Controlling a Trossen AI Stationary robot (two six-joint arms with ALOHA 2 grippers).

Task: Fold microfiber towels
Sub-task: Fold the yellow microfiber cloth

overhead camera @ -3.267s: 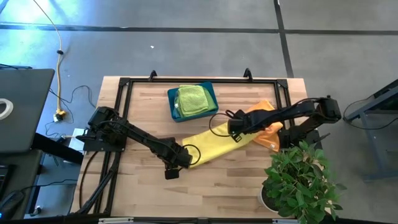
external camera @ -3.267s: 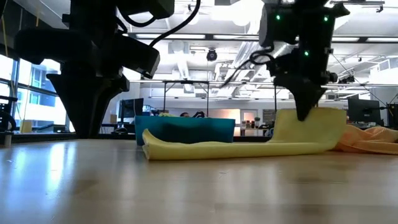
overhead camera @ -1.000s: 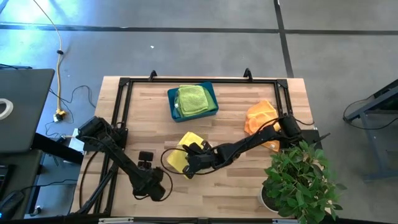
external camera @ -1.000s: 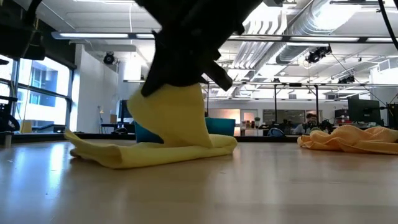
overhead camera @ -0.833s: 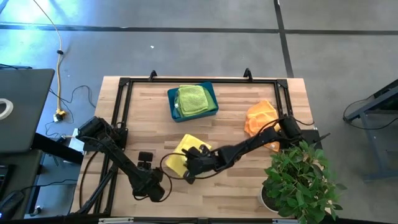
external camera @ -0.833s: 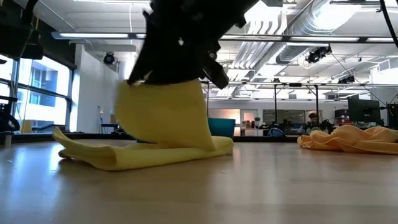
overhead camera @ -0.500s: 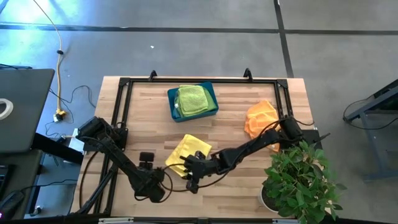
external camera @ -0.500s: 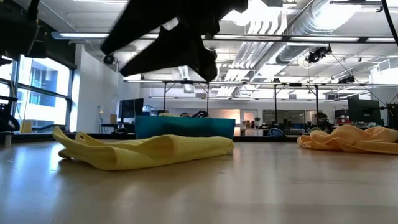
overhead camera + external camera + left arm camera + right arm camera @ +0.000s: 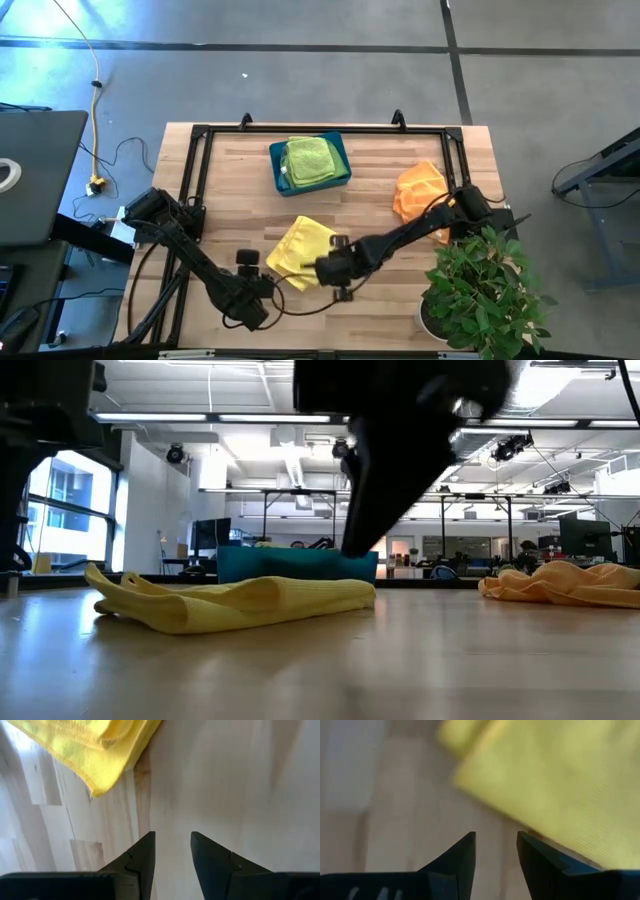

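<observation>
Overhead, noted: yellow towel point(image 9: 300, 250) lying folded on the table point(image 9: 230, 180), about mid-width, on the side away from the bin, free of both pincers. Right gripper point(image 9: 318, 268) just beside the towel's right-hand edge, released, nothing between the fingers. Left gripper point(image 9: 262, 285) near the towel's left corner, likewise released and holding nothing. Green towel point(image 9: 308, 158) folded inside the teal bin point(image 9: 277, 175). Orange towel point(image 9: 418, 188) bunched loose at the right side, near the potted plant point(image 9: 480, 290).

From table height only: yellow towel's layers seen stacked, top layer rumpled and humped rather than flat, which is not apparent from above. Teal bin directly behind it, with the green towel inside hidden by the bin wall. Orange towel heaped low at far right. Dark arm bulk covering the upper middle; impossible to say which arm.

From left wrist: one corner of the yellow towel with doubled edges, bare wood between the fingers. From right wrist: yellow cloth filling the far side, fingertips over bare wood short of its edge.

Labels or print: nothing large enough to read. Plant cut off by the lower edge of the overhead picture. Contact between right fingers and towel edge: cannot tell from above.
</observation>
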